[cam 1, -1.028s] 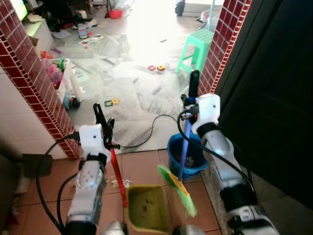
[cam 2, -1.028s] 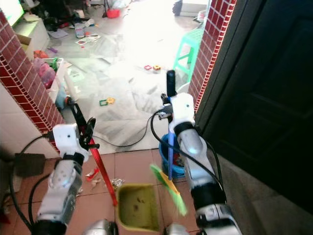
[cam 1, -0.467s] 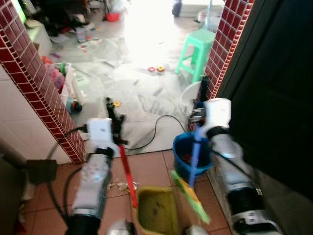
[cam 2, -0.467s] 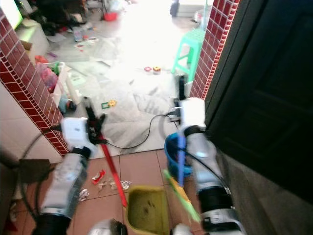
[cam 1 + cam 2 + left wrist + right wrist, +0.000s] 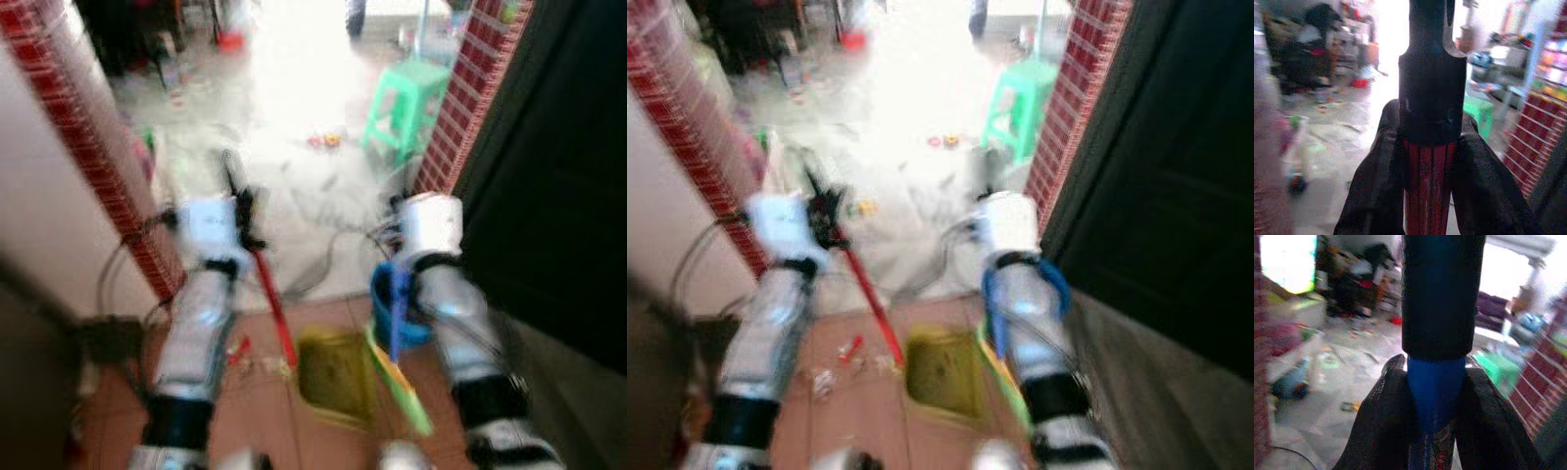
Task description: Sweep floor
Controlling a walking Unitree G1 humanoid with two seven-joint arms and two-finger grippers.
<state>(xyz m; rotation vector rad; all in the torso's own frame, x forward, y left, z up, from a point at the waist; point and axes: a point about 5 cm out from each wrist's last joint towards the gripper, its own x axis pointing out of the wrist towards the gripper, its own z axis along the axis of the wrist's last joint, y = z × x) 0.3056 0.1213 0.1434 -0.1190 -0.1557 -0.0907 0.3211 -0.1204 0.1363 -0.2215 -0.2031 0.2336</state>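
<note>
The left gripper [image 5: 1427, 161] is clenched around the red handle [image 5: 1429, 188] of the dustpan [image 5: 338, 377], whose yellow-green pan is held above the terracotta floor tiles [image 5: 265, 421] between the two arms. The right gripper [image 5: 1436, 396] grips the blue broom handle [image 5: 1436, 387], just below its black cap [image 5: 1442, 293]; the green broom head [image 5: 402, 392] hangs beside the pan's right edge. The head views are blurred, but small litter [image 5: 240, 352] seems to lie on the tiles left of the pan. A blue bucket [image 5: 416, 318] sits behind the broom. A green stool [image 5: 411, 93] stands beyond, near the brick pillar [image 5: 480, 88].
</note>
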